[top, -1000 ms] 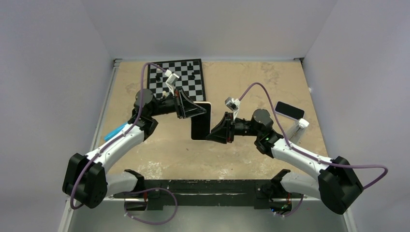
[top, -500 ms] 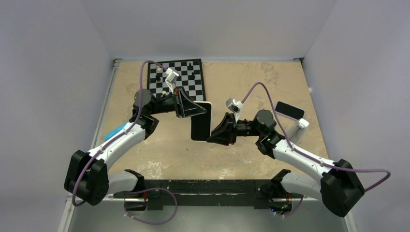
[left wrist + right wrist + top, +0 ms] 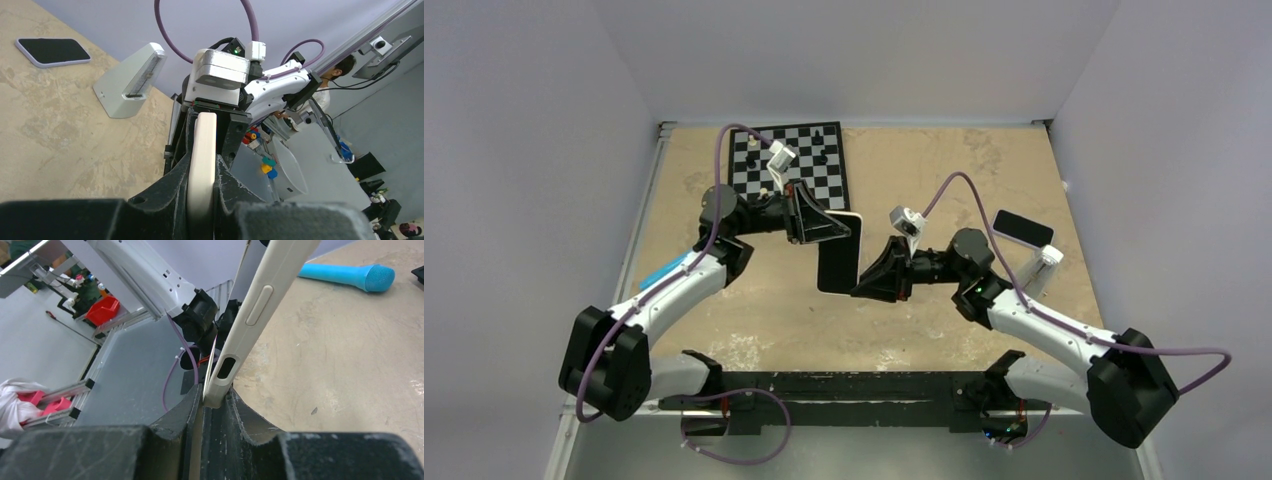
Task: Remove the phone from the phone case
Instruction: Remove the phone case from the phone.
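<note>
A phone in a cream case [image 3: 839,255] hangs above the table's middle, dark screen facing up, held between both arms. My left gripper [image 3: 832,229] is shut on the case's far end. In the left wrist view the cream edge [image 3: 202,145] sits clamped between the fingers of the left gripper [image 3: 202,175]. My right gripper [image 3: 864,285] is shut on the near right corner of the case. In the right wrist view the case's side [image 3: 255,310], with its button and slot, runs up out of the right gripper [image 3: 215,400]. A thin sliver shows beside the case's corner there.
A chessboard [image 3: 789,165] with a few pieces lies at the back left. A second dark phone [image 3: 1022,228] and a white stand [image 3: 1039,268] are at the right. A blue microphone [image 3: 662,272] lies at the left, also in the right wrist view [image 3: 350,275].
Both grippers keep their hold. The right wrist has shifted slightly and the phone's near end has moved a little to the left. The left arm has barely moved.
</note>
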Motion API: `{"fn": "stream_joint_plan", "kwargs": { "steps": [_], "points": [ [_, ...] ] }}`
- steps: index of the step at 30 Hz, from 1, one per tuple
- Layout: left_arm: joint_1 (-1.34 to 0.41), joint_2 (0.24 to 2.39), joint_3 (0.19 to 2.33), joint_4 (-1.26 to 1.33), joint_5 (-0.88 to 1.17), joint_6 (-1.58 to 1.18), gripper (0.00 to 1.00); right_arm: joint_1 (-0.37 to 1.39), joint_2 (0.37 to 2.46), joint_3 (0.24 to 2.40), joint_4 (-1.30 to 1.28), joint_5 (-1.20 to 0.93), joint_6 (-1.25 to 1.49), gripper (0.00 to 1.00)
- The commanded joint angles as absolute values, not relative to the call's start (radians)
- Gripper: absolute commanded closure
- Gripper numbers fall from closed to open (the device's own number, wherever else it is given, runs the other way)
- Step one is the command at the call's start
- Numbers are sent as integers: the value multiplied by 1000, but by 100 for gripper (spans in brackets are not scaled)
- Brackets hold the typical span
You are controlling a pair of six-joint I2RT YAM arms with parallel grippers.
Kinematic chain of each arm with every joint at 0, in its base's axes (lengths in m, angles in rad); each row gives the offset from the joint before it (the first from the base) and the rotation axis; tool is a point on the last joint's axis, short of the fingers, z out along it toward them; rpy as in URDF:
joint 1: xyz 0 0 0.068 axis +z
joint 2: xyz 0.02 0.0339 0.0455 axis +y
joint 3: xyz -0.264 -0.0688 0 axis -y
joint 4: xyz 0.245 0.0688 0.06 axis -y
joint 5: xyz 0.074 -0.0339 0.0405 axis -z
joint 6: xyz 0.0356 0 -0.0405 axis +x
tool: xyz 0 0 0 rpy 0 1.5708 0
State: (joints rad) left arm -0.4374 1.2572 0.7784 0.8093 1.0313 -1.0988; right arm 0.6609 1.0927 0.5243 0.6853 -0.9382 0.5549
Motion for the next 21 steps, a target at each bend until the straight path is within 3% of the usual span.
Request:
{"fn": "stream_joint_plan", "kwargs": {
  "steps": [1, 7, 11, 16, 21],
  "points": [
    [-428, 1258, 815, 949, 1023, -1311, 100, 695, 1067, 583, 625, -944, 423, 100],
    [-428, 1236, 718, 1170, 998, -1697, 100, 765, 1116, 688, 611, -993, 348, 100],
    [-429, 1187, 679, 1253, 974, -1861, 100, 826, 1163, 845, 383, -946, 169, 100],
    [-430, 1073, 648, 1124, 964, -1843, 100, 864, 1195, 963, 239, -852, -10, 100],
    [-432, 949, 651, 918, 930, -1749, 100, 878, 1176, 988, 304, -652, -11, 100]
  ]
}}
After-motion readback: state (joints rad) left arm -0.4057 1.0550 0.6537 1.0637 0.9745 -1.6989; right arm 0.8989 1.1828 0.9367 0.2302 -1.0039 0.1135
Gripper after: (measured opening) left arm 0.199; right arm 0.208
